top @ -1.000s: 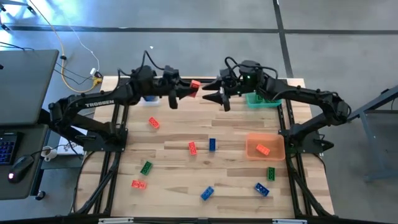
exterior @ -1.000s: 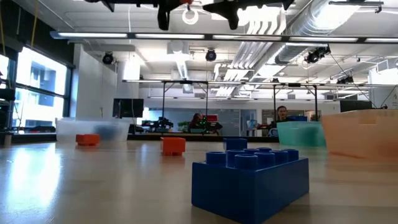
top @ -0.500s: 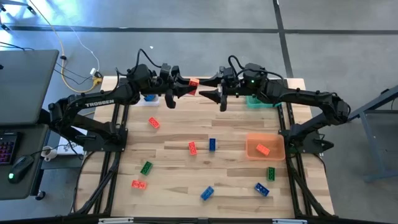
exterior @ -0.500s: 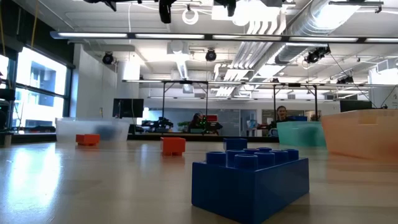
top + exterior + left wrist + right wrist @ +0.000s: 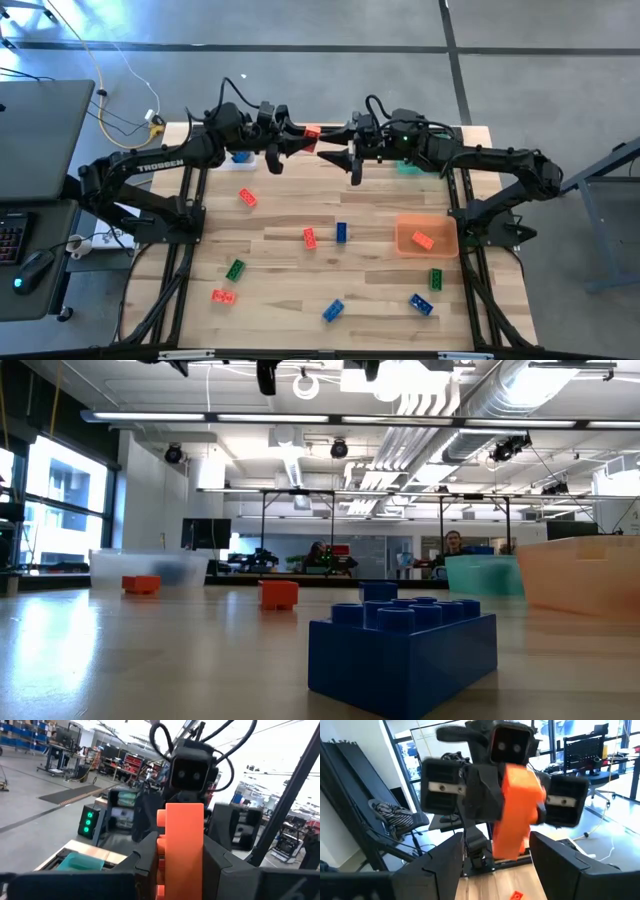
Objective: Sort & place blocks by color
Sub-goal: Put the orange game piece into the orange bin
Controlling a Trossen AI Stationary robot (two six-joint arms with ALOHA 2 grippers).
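High above the table's far middle, my left gripper [image 5: 298, 140] is shut on an orange block [image 5: 312, 133]. My right gripper [image 5: 337, 152] faces it from the right, open. In the right wrist view its fingers [image 5: 437, 865] stand to either side of the block [image 5: 517, 815]; I see no touch. Loose blocks lie on the table: orange [image 5: 247, 198], orange [image 5: 310, 237], blue [image 5: 341, 232], green [image 5: 235, 269] and others near the front. One orange block [image 5: 422, 240] lies in the orange bin [image 5: 445, 232]. My left gripper pinches the orange block between its two fingers [image 5: 142, 860] by the end nearest the gripper [image 5: 172, 865], one finger on the studded face. The fingers lie about level and point toward the table's right. The block sticks out past them, lifted clear of the table.
A clear bin [image 5: 240, 156] stands at the far left under the left arm, a green bin [image 5: 408, 164] at the far right under the right arm. More blocks lie near the front: orange [image 5: 223, 296], blue [image 5: 333, 311], blue [image 5: 420, 304], green [image 5: 436, 279].
My right gripper has gone a little toward the table's left and up, closer to the orange block, and has turned at the wrist. My left gripper has stayed in place and tipped slightly, still shut on the block.
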